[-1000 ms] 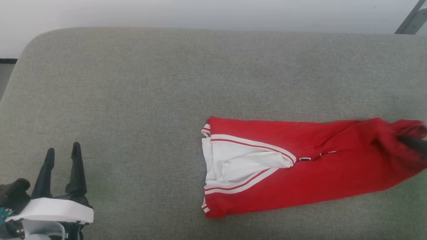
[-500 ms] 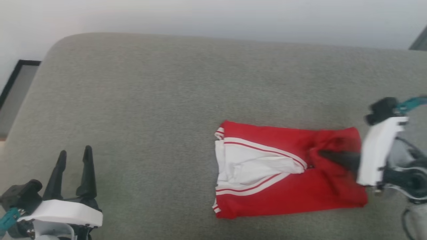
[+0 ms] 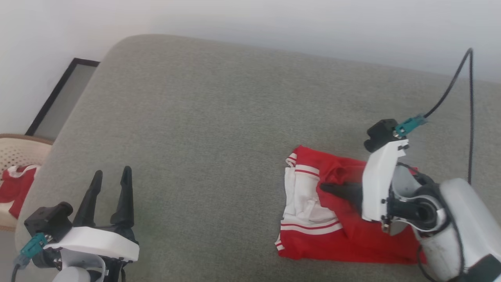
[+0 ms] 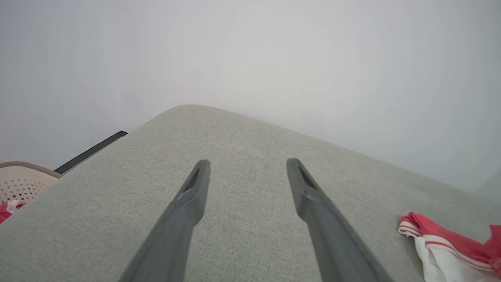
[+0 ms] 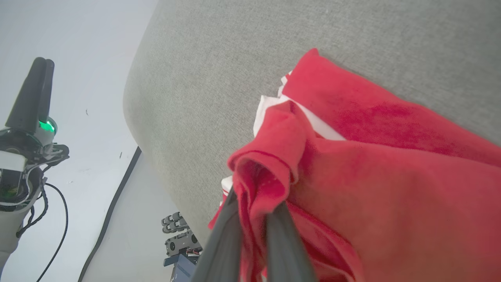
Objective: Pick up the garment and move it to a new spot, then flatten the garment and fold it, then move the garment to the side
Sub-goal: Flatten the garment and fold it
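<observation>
The red garment (image 3: pixel 340 231) with white sleeves lies folded over on the grey cushion, right of centre in the head view. My right gripper (image 3: pixel 327 188) is shut on a bunched red edge of it (image 5: pixel 266 172), holding that edge over the white sleeve part (image 3: pixel 303 196). The chest letters are hidden. My left gripper (image 3: pixel 111 176) stands open above the cushion at the lower left, nothing between its fingers (image 4: pixel 195 192). In the left wrist view the garment's striped corner (image 4: pixel 430 239) shows at the far right.
The grey cushion (image 3: pixel 203 117) spreads wide, with rounded edges at left and back. Off its left edge stands a cream perforated basket (image 3: pixel 15 150) holding another red-and-white cloth (image 3: pixel 13 188). A black skirting strip runs along the foot of the wall. A black cable (image 3: pixel 465 102) rises from my right wrist.
My right gripper has carried the garment's far red end leftward over the rest, folding it shorter. The whole head view has shifted as the camera turned. The left gripper stays open.
</observation>
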Controlling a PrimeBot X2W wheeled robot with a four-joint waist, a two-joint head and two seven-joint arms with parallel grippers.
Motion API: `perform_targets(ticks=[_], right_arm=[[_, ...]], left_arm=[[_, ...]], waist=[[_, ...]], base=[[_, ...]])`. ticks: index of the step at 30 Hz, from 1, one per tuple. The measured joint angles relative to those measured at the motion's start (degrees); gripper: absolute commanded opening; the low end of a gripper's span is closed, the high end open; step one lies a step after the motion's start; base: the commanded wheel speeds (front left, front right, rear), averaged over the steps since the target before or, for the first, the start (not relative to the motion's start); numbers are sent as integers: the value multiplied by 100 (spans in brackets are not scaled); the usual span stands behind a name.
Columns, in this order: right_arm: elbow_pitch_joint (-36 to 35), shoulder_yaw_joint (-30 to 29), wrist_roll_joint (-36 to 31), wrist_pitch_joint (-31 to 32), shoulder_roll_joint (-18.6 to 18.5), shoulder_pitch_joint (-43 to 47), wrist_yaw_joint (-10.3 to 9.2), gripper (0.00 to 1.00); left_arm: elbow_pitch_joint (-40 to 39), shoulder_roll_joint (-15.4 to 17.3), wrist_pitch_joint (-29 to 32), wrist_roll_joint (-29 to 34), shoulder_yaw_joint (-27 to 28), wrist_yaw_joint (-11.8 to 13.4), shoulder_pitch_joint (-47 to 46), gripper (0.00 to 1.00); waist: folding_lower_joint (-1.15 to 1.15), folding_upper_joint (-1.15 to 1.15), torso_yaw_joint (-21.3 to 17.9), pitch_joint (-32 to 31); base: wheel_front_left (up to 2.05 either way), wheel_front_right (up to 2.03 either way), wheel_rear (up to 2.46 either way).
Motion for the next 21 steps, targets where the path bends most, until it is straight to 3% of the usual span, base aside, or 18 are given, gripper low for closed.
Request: perform_targets(ticks=[2, 4, 5, 6, 7, 13, 21], right_arm=[[143, 91, -44, -97, 49, -64, 1, 0], [277, 201, -76, -190, 90, -143, 0, 41], [323, 244, -93, -249, 99, -183, 1, 78], [361, 287, -92, -282, 98, -220, 1, 78], [386, 328, -86, -305, 92, -244, 1, 100], [285, 437, 81, -523, -76, -322, 1, 100], [-46, 201, 107, -1216, -615, -256, 1, 100]], left_arm=[[30, -19, 0, 9, -20, -21, -20, 100], [70, -22, 0, 9, -14, -35, -21, 100], [90, -21, -1, 9, -14, -51, -27, 100], [104, -20, -1, 9, -13, -51, -33, 100], [112, -21, -1, 9, -11, -51, -35, 100], [112, -16, -7, 7, 87, -48, -21, 100], [9, 36, -10, 9, 294, -22, 127, 100]], waist=[[0, 0, 64, -6], [0, 0, 103, -14], [0, 0, 115, -19], [0, 0, 120, -25], [0, 0, 118, -31], [0, 0, -15, -75], [0, 0, -370, -161]], base=[[0, 0, 0], [0, 0, 0], [0, 0, 0], [0, 0, 0], [0, 0, 0], [0, 0, 0], [0, 0, 0]])
